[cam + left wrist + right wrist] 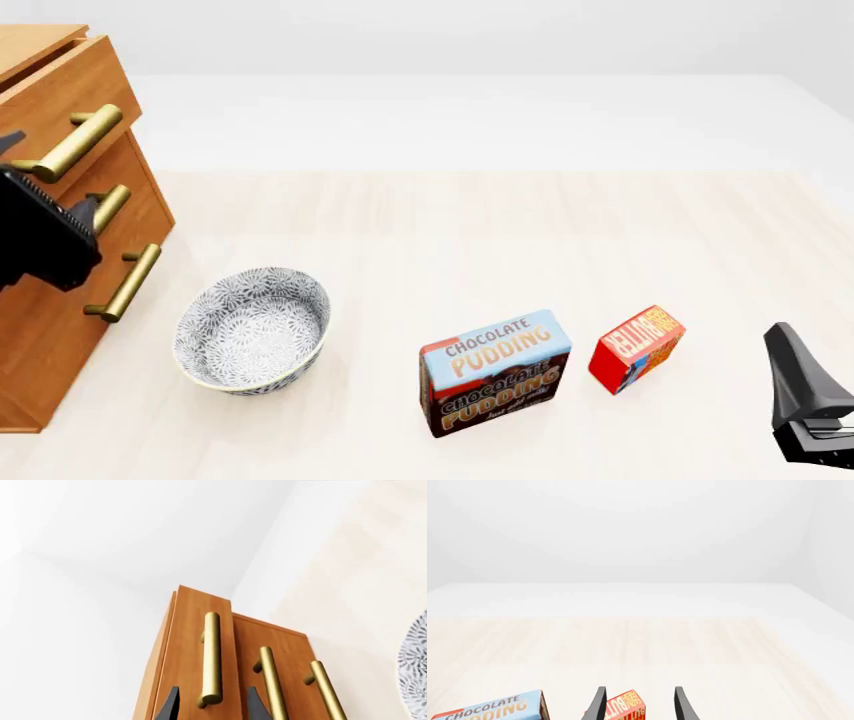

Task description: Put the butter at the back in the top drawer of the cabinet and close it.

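The butter [637, 348], a small red box with orange lettering, stands on the table right of the middle; it also shows as the butter [627, 707] between my right fingers, a little ahead of them. My right gripper [787, 345] is open and holds nothing, low at the front right. The cabinet [54, 330] stands at the left edge. Its top drawer [190, 645] juts out slightly past the two lower ones. My left gripper [213, 688] is open, its fingers on either side of the end of the top drawer's brass handle [211, 655].
A blue-and-brown Chocolate Pudding box [494, 375] stands just left of the butter. A patterned grey bowl [254, 328] sits between the pudding box and the cabinet. The two lower drawers have like brass handles [273, 685].
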Available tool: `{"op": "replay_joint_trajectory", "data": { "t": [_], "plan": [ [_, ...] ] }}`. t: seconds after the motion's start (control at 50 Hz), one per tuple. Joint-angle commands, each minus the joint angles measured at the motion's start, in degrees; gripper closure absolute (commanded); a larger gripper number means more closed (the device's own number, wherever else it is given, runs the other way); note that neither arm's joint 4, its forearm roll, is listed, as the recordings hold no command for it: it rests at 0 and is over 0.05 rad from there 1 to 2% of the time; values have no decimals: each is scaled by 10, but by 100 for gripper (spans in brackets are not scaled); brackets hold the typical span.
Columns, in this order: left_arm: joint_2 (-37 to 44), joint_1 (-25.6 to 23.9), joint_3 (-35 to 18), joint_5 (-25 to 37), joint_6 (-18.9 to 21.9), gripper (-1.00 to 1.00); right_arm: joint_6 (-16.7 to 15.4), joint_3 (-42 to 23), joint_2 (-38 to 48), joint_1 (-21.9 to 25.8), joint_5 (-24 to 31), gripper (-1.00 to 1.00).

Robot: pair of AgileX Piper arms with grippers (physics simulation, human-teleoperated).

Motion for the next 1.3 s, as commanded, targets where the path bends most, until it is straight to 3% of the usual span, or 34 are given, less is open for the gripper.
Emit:
{"op": "replay_joint_trajectory", "data": {
  "t": [0.02,0.88,0.9,1.3],
  "plan": [
    [8,-3,-8,-1,-4,-100,0,0,0,0,0,-100],
    [32,10,-4,-20,-10,-100,0,0,0,0,0,-100],
    [32,9,-5,-19,-11,100,0,0,0,0,0,-100],
    [31,11,-3,-17,-12,100,0,0,0,0,0,-100]
  ]
}}
